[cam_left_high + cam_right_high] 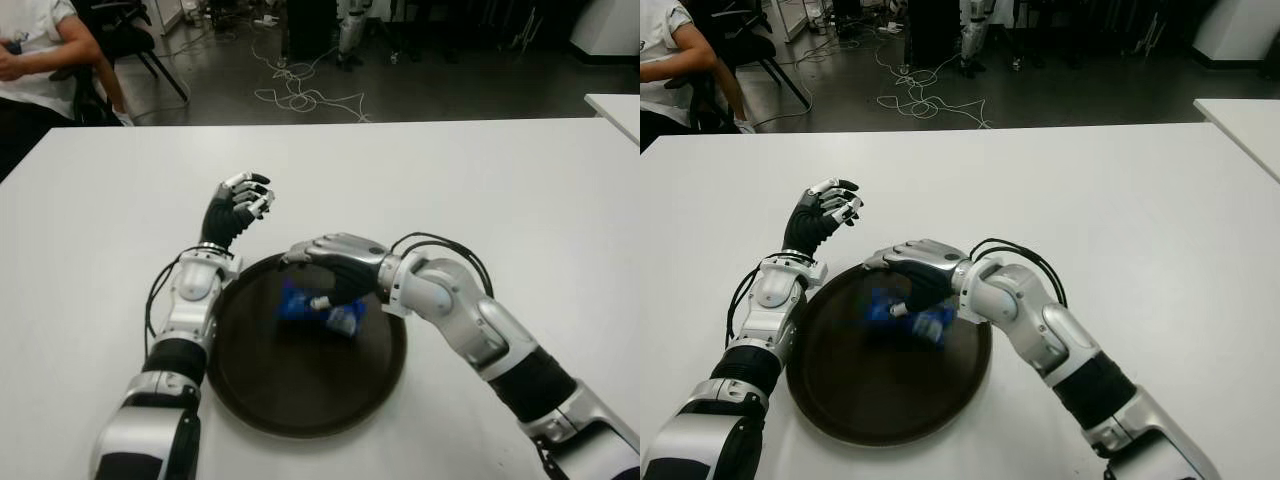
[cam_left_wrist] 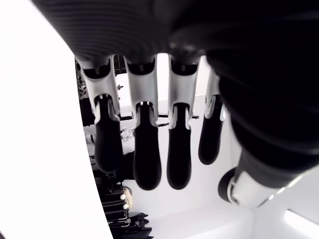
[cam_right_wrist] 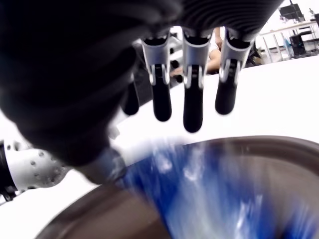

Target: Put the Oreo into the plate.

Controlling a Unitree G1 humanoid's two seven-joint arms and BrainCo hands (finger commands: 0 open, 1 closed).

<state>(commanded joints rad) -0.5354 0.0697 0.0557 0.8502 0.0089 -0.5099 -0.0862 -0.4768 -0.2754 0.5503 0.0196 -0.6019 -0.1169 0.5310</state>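
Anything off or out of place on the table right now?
Nothing stands out. The blue Oreo pack is over the dark plate, blurred, below the right hand, whose fingers are spread. The left hand shows raised beside the plate's left rim, holding nothing.

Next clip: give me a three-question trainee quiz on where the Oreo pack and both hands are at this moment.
1. True or false: the Oreo pack shows inside the rim of the dark plate.
2. Which hand is over the plate? A) left hand B) right hand C) neither
3. Fill in: the left hand is raised beside the plate, holding ____.

Key:
1. True; the blue pack shows within the plate, blurred.
2. B; the right hand is above the pack, fingers extended, not closed on it.
3. Nothing; its fingers are loosely curled and hold nothing.
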